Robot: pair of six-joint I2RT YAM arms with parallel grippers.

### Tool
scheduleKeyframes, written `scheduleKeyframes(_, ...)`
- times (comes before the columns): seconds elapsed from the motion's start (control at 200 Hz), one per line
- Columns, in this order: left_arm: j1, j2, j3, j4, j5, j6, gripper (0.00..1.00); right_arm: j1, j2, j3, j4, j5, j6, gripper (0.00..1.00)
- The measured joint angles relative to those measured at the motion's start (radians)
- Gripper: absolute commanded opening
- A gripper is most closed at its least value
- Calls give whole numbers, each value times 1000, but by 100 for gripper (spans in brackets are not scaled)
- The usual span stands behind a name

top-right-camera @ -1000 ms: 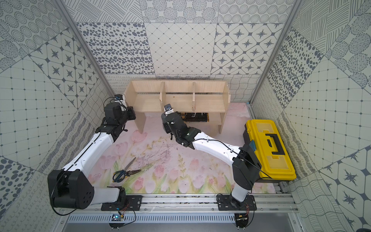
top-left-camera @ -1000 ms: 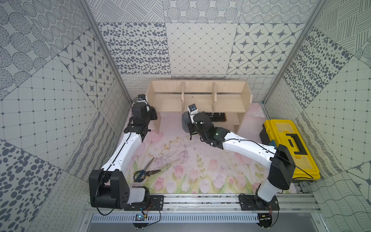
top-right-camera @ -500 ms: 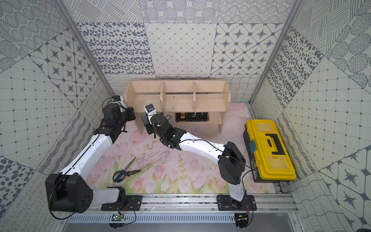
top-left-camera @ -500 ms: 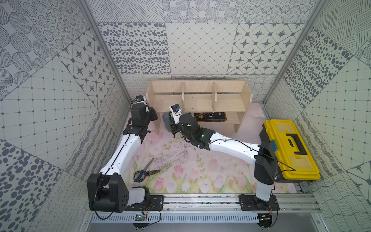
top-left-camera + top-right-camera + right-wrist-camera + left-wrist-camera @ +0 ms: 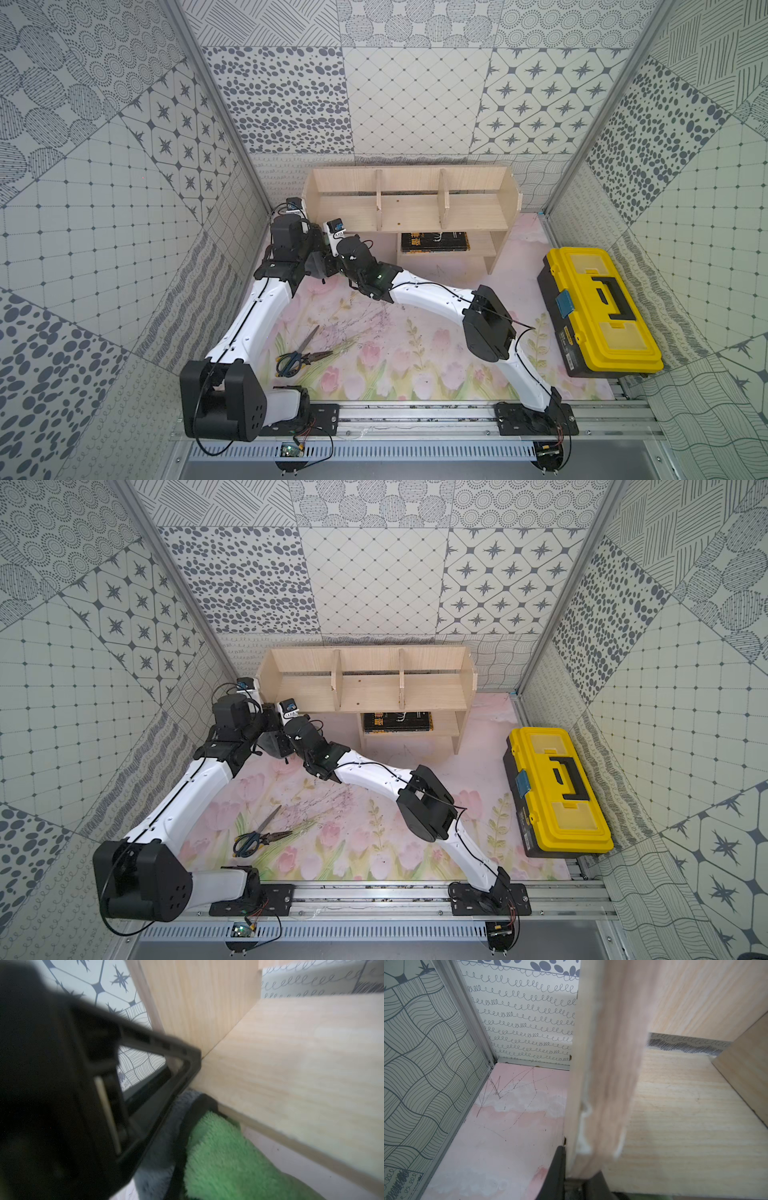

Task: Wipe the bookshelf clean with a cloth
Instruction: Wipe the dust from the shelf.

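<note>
Cloth work at the bookshelf [image 5: 409, 212], its end nearest the worktop's far left corner.
Right gripper [image 5: 326, 264] clenches the cloth [image 5: 218, 1157] (green face showing) just under the top tier's front edge; left gripper [image 5: 577, 1176] clamps the side panel. Best: firm brace, cloth pressed flat.

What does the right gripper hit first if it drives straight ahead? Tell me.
The right gripper would most likely meet the left gripper, clamped on the end panel, with the held cloth leading. Depth is unclear.
</note>
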Motion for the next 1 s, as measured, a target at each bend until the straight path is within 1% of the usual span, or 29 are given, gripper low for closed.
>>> scheduleKeyframes(0.115,0,0,-2,3,0,-4,0,11,42,-40,6,-29,48,0)
scheduleKeyframes(0.265,0,0,-4,8,0,-11,0,19,88,-45,-29,-48,69,0)
scheduleKeyframes(0.47,0,0,-7,14,0,-16,0,18,61,-12,-34,-31,56,0)
scheduleKeyframes(0.59,0,0,-8,16,0,-18,0,-2,18,10,-15,-22,70,0)
scheduleKeyframes(0.665,0,1,-9,19,1,-18,0,-15,17,55,-3,-28,77,0)
scheduleKeyframes(0.745,0,1,-10,22,1,-18,0,-24,17,64,13,-28,80,0)
scheduleKeyframes(0.865,0,1,-11,23,1,-18,0,-16,18,-2,40,-29,100,0)
scheduleKeyframes(1.001,0,1,-11,23,1,-18,0,-1,33,-77,31,-45,124,0)
